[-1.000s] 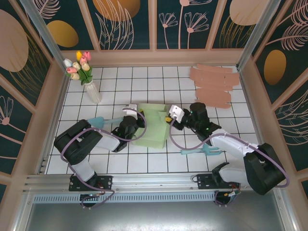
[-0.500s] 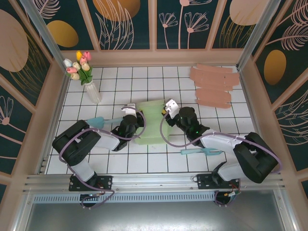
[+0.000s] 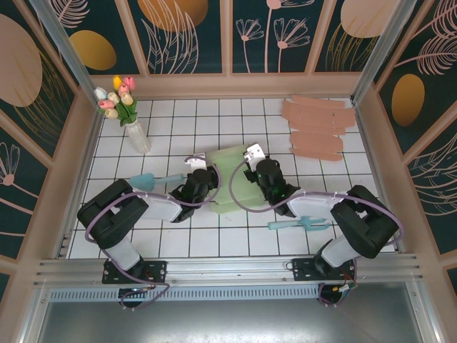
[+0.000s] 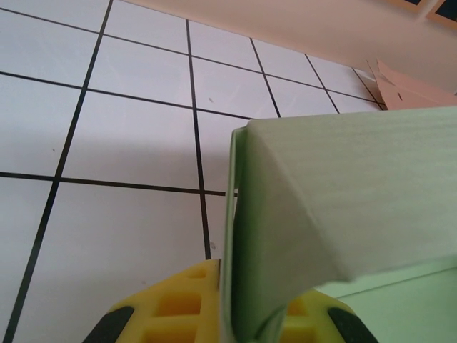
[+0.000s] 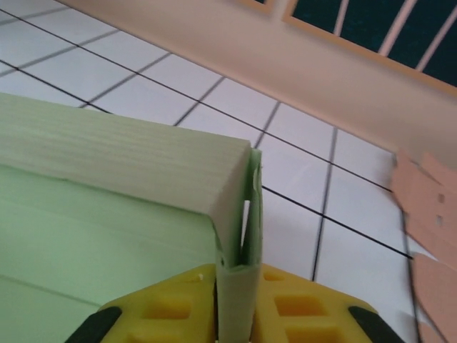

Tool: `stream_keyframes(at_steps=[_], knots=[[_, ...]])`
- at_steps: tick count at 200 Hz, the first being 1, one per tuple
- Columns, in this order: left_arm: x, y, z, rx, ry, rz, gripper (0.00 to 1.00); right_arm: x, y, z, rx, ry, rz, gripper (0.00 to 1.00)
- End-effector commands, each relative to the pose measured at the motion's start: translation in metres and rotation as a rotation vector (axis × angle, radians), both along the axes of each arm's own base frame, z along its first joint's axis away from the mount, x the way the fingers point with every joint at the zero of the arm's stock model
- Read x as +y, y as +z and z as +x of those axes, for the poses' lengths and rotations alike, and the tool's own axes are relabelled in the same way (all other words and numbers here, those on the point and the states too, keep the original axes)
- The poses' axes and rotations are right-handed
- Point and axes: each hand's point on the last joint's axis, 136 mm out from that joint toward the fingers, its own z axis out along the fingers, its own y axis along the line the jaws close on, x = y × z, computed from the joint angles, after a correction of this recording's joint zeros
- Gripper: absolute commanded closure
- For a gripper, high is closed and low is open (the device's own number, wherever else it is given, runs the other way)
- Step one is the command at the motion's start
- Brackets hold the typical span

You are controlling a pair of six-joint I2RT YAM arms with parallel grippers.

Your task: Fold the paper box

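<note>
**Green paper box pinched on one side**

The paper box (image 3: 230, 180) sits in the middle of the white tiled tabletop (image 3: 178, 121), between the two arms. From above I can see just a strip of green, because the arms cover both of its sides. That strip is longer from the near side to the far side, and it leans a little. I cannot tell the box's whole shape.

The left end effector (image 4: 235, 325) is closed on a thin green wall of the box. The wall stands up between its yellow pads (image 4: 178, 307). The bottom of the left wrist picture cuts the pads off, and a folded flap runs out past the right edge.

The right end effector (image 5: 237, 304) is still slightly open around a green flap. The flap stands straight up between its pads (image 5: 303, 304). A long green side goes off to the left and is cut by the edge.

Far back on the left is a vase of tulips (image 3: 128, 114). Far back on the right lies a pile of flat tan card pieces (image 3: 318, 128), well apart from the box.
</note>
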Motion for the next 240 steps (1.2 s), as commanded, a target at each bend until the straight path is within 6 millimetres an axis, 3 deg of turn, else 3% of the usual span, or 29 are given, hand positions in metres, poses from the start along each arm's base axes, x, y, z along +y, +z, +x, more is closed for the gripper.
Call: stream_keyframes(at_steps=[1, 25, 64, 103, 137, 192, 210, 240], knots=[[0.029, 0.009, 0.003, -0.014, 0.168, -0.011, 1.0, -0.054, 0.006, 0.016, -0.047, -0.313, -0.044, 0.84], [0.037, 0.012, 0.0, -0.032, 0.227, 0.009, 1.0, -0.06, 0.004, 0.019, -0.039, -0.377, -0.059, 0.84], [0.042, 0.012, 0.003, -0.017, 0.291, 0.019, 1.0, -0.053, 0.001, 0.021, -0.025, -0.387, 0.01, 0.83], [0.04, 0.013, 0.002, -0.014, 0.279, 0.007, 1.0, -0.001, -0.005, 0.011, 0.042, -0.087, 0.119, 0.72], [0.032, 0.015, 0.002, -0.011, 0.238, -0.008, 1.0, 0.007, -0.011, 0.009, 0.076, -0.033, 0.136, 0.69], [0.033, 0.013, 0.002, -0.008, 0.242, -0.004, 1.0, -0.004, -0.031, 0.016, 0.1, -0.111, 0.064, 0.67], [0.034, 0.013, 0.002, -0.01, 0.249, -0.005, 1.0, -0.012, -0.034, 0.02, 0.093, -0.168, 0.036, 0.73], [0.039, 0.01, 0.003, -0.01, 0.274, 0.019, 1.0, -0.042, -0.027, 0.024, 0.047, -0.345, 0.009, 0.87]])
